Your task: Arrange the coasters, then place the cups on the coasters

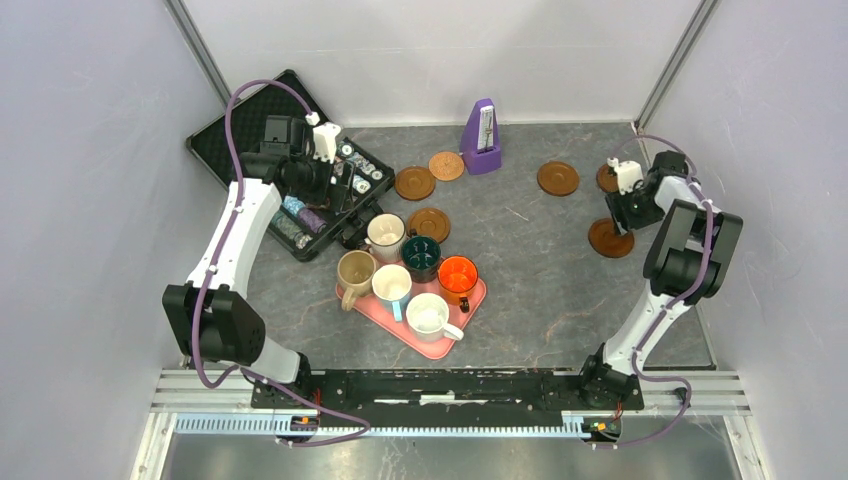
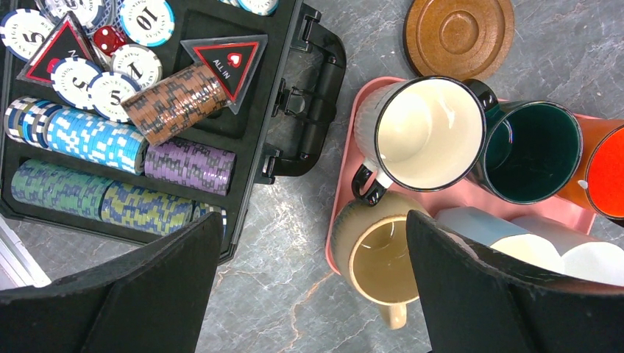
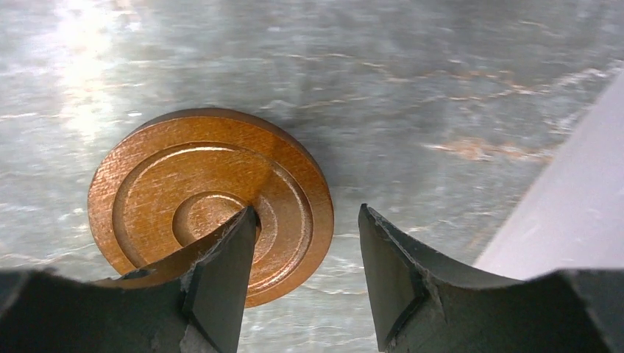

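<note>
One coaster (image 3: pixel 169 184), its edge between the parted right fingers (image 3: pixel 221 287)

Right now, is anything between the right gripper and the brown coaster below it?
Nothing visible stands between them. The right gripper hangs directly over the rim of the coaster, with its jaws apart and straddling the edge of the disc.
</note>
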Controlling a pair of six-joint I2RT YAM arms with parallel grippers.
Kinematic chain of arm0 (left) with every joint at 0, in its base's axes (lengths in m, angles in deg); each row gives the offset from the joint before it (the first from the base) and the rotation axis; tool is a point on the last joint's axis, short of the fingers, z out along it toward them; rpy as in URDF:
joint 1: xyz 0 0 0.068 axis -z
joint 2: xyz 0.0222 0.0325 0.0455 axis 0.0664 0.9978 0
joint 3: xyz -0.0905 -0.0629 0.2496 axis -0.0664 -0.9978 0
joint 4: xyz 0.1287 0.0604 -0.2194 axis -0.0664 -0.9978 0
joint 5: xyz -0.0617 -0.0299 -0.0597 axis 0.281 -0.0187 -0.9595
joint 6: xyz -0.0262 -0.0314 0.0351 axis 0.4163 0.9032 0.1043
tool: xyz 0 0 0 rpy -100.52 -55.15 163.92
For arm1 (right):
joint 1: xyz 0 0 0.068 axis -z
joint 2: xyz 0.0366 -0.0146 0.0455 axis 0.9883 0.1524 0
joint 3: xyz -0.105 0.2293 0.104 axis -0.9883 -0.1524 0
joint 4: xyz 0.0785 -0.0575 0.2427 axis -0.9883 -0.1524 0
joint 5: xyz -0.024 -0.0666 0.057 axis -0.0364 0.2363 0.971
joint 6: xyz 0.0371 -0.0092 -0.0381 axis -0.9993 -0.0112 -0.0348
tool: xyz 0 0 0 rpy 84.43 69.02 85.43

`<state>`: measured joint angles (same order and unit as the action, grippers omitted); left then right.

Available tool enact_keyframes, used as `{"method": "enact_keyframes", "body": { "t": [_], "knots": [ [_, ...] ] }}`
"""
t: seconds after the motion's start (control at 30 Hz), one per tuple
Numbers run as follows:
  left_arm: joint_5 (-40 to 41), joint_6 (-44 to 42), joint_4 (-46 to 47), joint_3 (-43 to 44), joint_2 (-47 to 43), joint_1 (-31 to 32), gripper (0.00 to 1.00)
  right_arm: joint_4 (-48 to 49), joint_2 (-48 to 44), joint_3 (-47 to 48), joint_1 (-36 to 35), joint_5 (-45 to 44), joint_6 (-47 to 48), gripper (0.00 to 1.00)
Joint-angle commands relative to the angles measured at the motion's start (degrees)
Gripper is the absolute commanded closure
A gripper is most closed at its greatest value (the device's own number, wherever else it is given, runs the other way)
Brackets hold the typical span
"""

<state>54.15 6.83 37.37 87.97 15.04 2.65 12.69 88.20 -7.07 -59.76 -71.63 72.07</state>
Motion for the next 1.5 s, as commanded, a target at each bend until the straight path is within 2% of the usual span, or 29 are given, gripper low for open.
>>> {"method": "enact_keyframes", "body": {
  "t": [0.0,0.23,0.73,0.93,1.1,1.27,1.47],
  "knots": [
    [-0.21,-1.71,1.8,0.61,-0.01,-0.3,0.0,-2.61,4.04,6.19,2.61,-2.71,2.91,0.4],
    [-0.4,-0.3,1.8,1.01,0.42,-0.31,0.0,-3.67,6.54,10.6,3.75,-3.08,3.52,0.4],
    [-1.71,0.19,1.8,1.71,0.66,-0.31,0.0,-4.99,4.38,9.21,5.77,-2.19,5.61,0.4],
    [-2.71,-0.06,1.06,2.95,1.4,-0.31,0.0,-6.59,2.33,12.18,5.69,3.37,3.73,0.38],
    [-3.21,-0.18,1.1,3.66,1.87,-0.31,0.0,-6.89,-0.02,17.42,4.69,10.66,-0.53,0.28],
    [-3.4,-0.17,1.08,4.0,1.98,-0.31,0.0,-0.76,-3.88,17.02,-0.32,17.72,-9.63,0.22],
    [-2.53,-0.25,0.67,3.51,1.69,-0.28,0.0,9.09,-5.14,15.01,-14.35,19.11,-20.85,0.21]
  ]
}}
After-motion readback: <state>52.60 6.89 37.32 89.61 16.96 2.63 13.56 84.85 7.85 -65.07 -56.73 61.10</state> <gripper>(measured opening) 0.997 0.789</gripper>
